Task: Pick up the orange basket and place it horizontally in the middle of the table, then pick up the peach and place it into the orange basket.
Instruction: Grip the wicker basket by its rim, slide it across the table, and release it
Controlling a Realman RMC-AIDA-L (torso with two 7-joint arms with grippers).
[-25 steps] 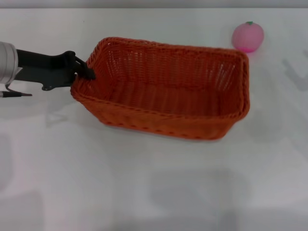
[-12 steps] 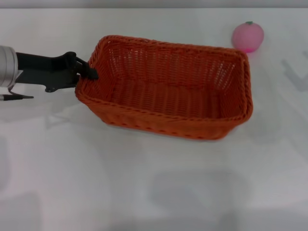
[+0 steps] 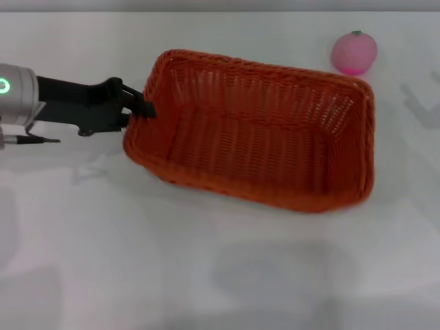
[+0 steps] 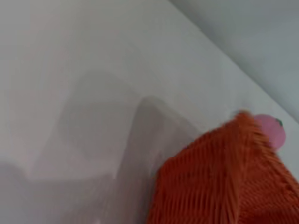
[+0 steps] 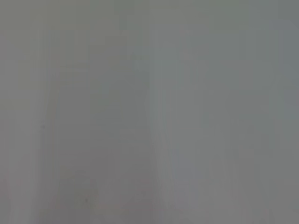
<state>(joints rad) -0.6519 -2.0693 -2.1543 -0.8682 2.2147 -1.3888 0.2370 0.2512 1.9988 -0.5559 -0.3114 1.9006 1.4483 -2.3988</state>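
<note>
Head view: nearest to us we see only the bare white desk [image 3: 206,275]. Beyond it, around the middle of the surface, we find the orange basket [image 3: 254,130], its long axis running across the view but skewed, the left end sitting farther from us than the right. We see our left end effector [image 3: 139,108] reaching in from the left edge, its dark fingers clenched on the braided rim of the basket's left short wall, one finger tip showing inside the rim. The basket therefore extends away from the end effector toward our right, with its whole body on the far side of the grip. Farther back, near the far right of the desk, we see the peach [image 3: 354,52], pink with a small green tip, lying just beyond the basket's far right corner and apart from it, well away from the left end effector.

In the left wrist view we see an outer corner of the basket [image 4: 224,182] close up, with the peach [image 4: 272,131] peeking out behind it.

Our right end effector does not appear in any view.
</note>
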